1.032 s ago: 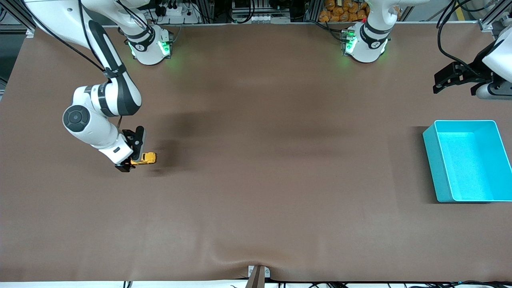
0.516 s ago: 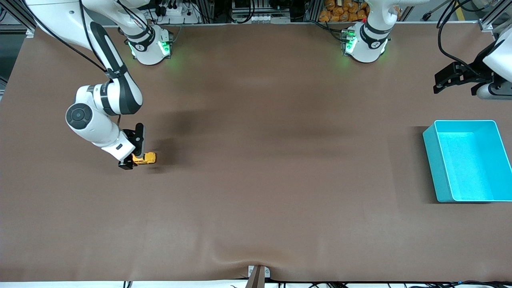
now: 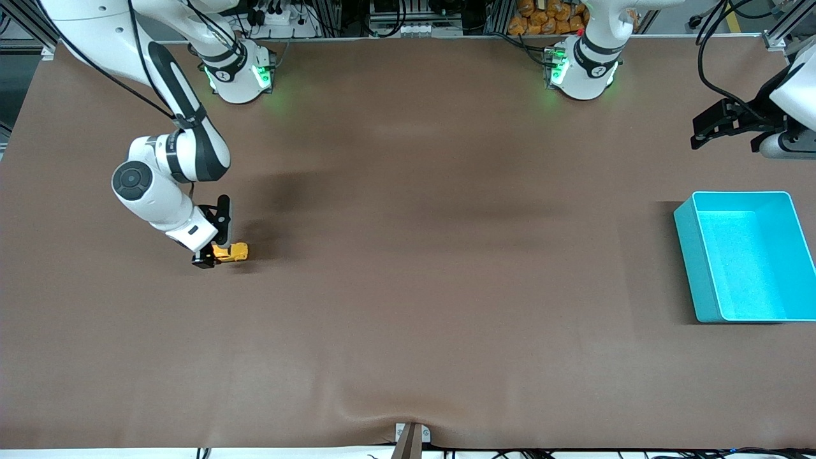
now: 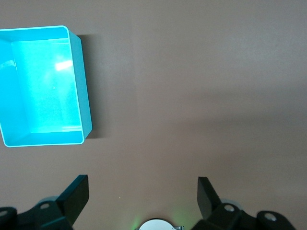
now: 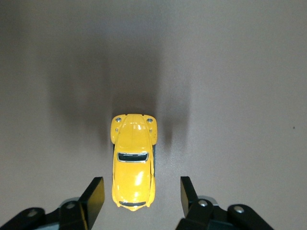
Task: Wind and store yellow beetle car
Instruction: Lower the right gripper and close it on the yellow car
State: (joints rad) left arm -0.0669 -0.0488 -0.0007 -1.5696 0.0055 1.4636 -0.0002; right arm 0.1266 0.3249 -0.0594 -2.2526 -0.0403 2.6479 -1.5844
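**Right fingers narrowing above the car; no grip confirmed**

I have the right gripper (image 3: 215, 254) coming down toward the desk (image 3: 408, 287) near the right arm's end, still above the tail of the yellow beetle car (image 3: 231, 252). In the right wrist view the car (image 5: 133, 160) sits on its wheels on the desk, its rear between the two fingers (image 5: 94, 195). A gap shows on each side of the body, so the fingers are part-spread and are not touching the paint; I judge them not yet pinching.

Against the earlier front pictures, the right arm's wrist has drawn in toward the car and stands more upright, and the fingers look narrower than they did a second ago. The car itself has not shifted on the desk. I read this as the approach to the grasp, ahead of the pull-back that would wind the car. If the fingers land unevenly, the car could skew or roll away.

The left gripper (image 3: 723, 124) waits in the air at the left arm's end of the desk, fingers (image 4: 76, 195) spread wide and empty. The cyan bin (image 3: 695, 255) lies just beside it, empty, well apart from the car. Neither has changed.
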